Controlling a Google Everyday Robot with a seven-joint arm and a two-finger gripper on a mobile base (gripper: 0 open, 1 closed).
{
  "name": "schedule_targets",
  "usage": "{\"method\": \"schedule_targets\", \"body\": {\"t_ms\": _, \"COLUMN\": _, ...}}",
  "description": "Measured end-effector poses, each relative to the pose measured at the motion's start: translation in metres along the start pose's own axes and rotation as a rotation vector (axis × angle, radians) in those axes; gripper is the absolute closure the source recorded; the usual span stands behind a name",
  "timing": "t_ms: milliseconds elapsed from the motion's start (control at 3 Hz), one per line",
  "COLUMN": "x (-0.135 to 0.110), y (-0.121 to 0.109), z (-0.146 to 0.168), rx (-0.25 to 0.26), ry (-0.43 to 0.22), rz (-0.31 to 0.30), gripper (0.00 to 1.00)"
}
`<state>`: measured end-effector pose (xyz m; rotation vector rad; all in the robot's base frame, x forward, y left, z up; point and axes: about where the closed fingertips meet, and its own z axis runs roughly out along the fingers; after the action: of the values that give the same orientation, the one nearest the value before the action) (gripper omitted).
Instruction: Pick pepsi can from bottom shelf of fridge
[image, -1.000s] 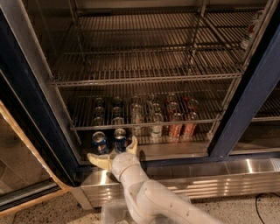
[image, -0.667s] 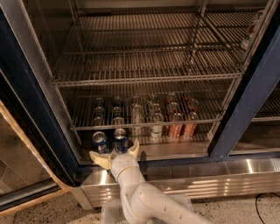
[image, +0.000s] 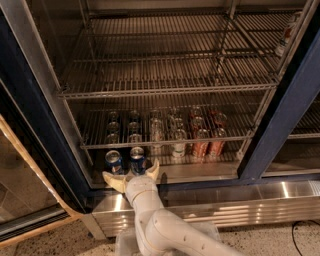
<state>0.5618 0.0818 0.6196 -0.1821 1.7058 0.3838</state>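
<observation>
The fridge (image: 285, 117) stands open, with a dark blue frame and wire racks. Two dark-blue cans stand side by side at the front left of the bottom shelf (image: 200, 172). The right one is the pepsi can (image: 137, 159). Its twin (image: 114, 161) stands just to the left. My gripper (image: 131, 171) is open, low in front of the two cans. Its fingers (image: 152, 170) spread wide just short of them. The pepsi can sits near the middle of the gap. My pale arm comes up from the bottom edge.
Under the wire rack (image: 165, 142) just above stand several more cans, dark and silver ones on the left and red ones (image: 202, 145) on the right. A shiny steel kick plate (image: 230, 202) runs below the opening. A glass door (image: 25, 195) hangs open at the left. One can (image: 286, 34) stands on the upper right rack.
My gripper has barely moved in front of the two blue cans. Its fingers stay spread. The cans have not moved.
</observation>
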Motion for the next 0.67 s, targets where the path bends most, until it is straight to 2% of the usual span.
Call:
{"method": "schedule_targets", "body": {"t_ms": 333, "x": 0.013, "y": -0.004, "z": 0.007, "rx": 0.102, "ry": 0.013, "rz": 0.036, "gripper": 0.00}}
{"method": "schedule_targets", "body": {"t_ms": 667, "x": 0.025, "y": -0.016, "z": 0.013, "rx": 0.212, "ry": -0.003, "rz": 0.063, "gripper": 0.00}}
